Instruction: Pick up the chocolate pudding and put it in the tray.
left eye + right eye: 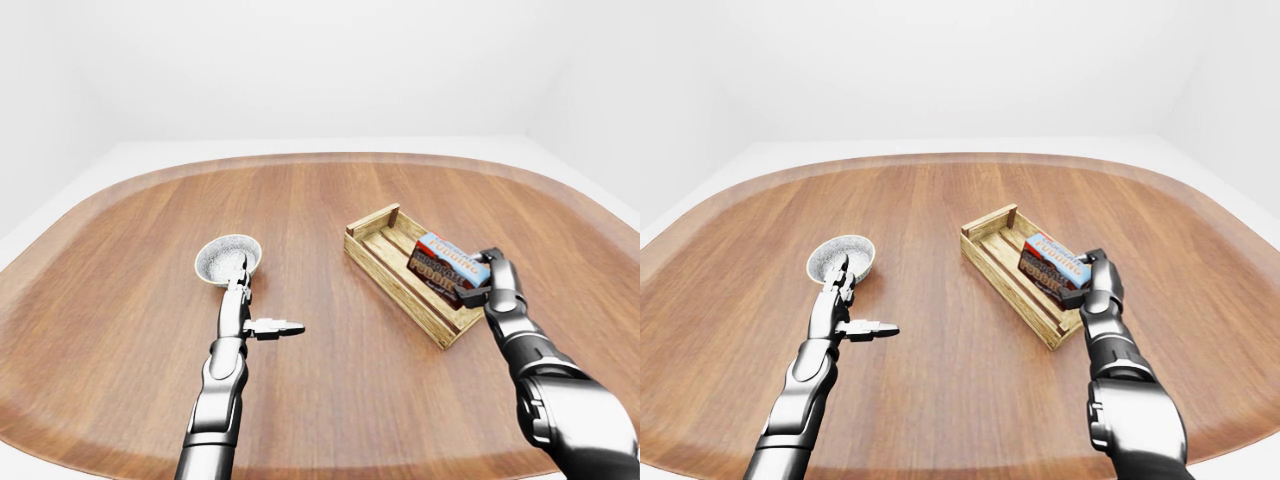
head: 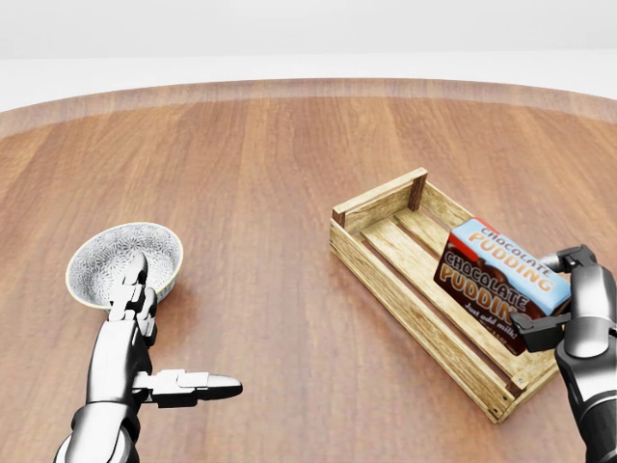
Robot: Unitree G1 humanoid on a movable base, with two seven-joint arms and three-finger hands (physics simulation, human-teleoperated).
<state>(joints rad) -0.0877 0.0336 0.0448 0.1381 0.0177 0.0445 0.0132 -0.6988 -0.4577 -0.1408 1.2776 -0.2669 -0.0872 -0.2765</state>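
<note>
wood table [image 1: 320, 200], plain white rm

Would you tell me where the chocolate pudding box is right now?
In the head view, the chocolate pudding box sits at the right, inside the wooden tray, with the right hand gripping its lower-right end.
</note>
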